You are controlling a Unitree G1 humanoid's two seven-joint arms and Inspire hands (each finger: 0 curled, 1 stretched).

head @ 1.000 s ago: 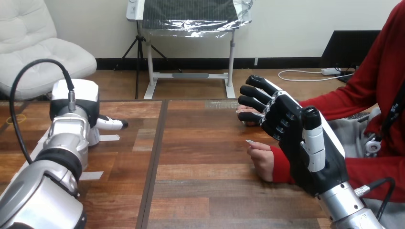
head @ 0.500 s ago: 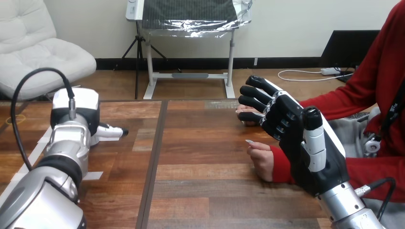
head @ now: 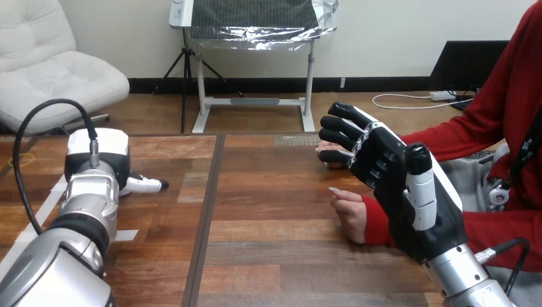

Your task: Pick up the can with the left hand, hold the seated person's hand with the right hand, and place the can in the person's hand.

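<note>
Slightly lower than a second ago, the left hand (head: 97, 150) has sunk over the left half of the bench (head: 268, 243), while the right hand and the person's hand have kept their places. Seen from behind, the left hand shows its white back shell low over the wood, with the silver forearm running down to the bottom left corner. It is open, but whether it holds anything I cannot tell, since its own back blocks what lies in front of it. For the same reason I cannot tell where the can is. A strip of white tape (head: 124, 235) lies on the wood just beside that arm.

Over on the right, the right hand (head: 396, 185) stands raised on edge, its fingers (head: 342, 125) stretched out and spread, gripping nothing. The person's hand (head: 350, 214), at the end of a red sleeve, rests on the bench directly behind it, partly covered by it. I cannot tell if the two touch.
</note>
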